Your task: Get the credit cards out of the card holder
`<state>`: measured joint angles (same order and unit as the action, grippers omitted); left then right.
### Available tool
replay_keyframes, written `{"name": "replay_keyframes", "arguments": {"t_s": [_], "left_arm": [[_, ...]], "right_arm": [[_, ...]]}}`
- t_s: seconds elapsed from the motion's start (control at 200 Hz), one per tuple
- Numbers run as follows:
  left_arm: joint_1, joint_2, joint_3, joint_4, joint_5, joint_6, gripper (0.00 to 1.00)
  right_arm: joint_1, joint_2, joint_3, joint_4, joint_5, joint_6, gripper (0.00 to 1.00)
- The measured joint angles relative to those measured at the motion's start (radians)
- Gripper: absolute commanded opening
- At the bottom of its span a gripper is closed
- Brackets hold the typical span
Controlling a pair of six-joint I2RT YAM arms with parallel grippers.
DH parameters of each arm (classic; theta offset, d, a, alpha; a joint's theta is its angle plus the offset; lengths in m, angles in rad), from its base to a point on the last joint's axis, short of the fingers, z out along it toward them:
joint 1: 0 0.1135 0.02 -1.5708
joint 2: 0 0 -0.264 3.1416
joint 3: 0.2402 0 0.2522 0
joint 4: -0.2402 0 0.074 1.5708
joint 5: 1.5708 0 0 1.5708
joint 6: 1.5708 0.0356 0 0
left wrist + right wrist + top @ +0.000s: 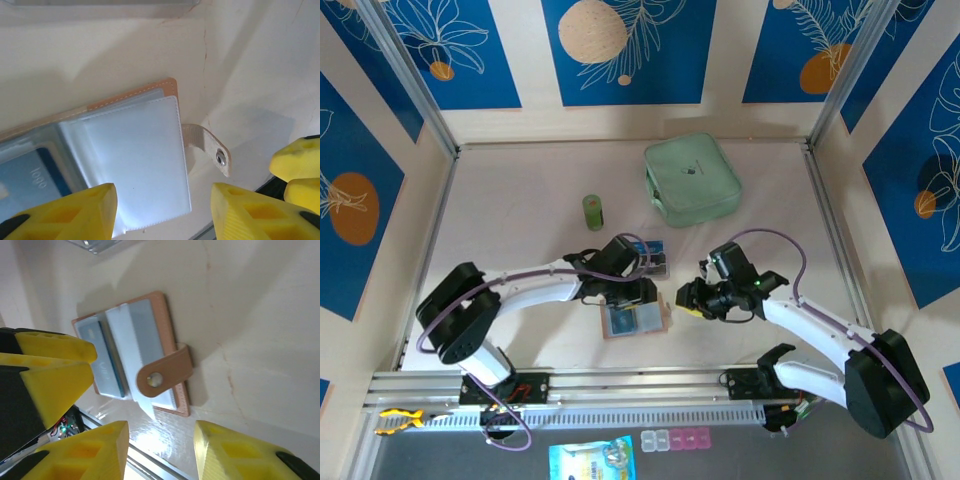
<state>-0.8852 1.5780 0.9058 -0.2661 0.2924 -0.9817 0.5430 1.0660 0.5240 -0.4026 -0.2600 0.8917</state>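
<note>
The card holder [635, 320] lies open on the counter [520, 180], a blue card [37, 175] still sleeved. A clear plastic box lies just beyond. The left tool [162, 205] and right tool [160, 447] hover part-open, empty.

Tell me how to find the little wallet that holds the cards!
Look at the pale table, near its front edge, between the left arm and right arm. The card holder lies open there, small and pinkish-tan with clear pockets and a snap strap, unlike the big mint-green case farther back.
</note>
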Motion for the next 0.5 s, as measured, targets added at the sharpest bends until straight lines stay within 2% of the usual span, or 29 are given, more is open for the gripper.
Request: {"name": "replay_keyframes", "arguments": {"t_s": [0.265,0.5], "left_arm": [[0.043,-0.142,-0.104,-0.031,-0.046,0.007,0.49],[0.069,-0.23,-0.244,-0.043,-0.065,-0.012,0.48]], "right_arm": [[0.077,0.094,0.071,0.047,-0.008,0.005,0.35],[0.171,0.249,0.177,0.096,-0.013,0.006,0.3]]}}
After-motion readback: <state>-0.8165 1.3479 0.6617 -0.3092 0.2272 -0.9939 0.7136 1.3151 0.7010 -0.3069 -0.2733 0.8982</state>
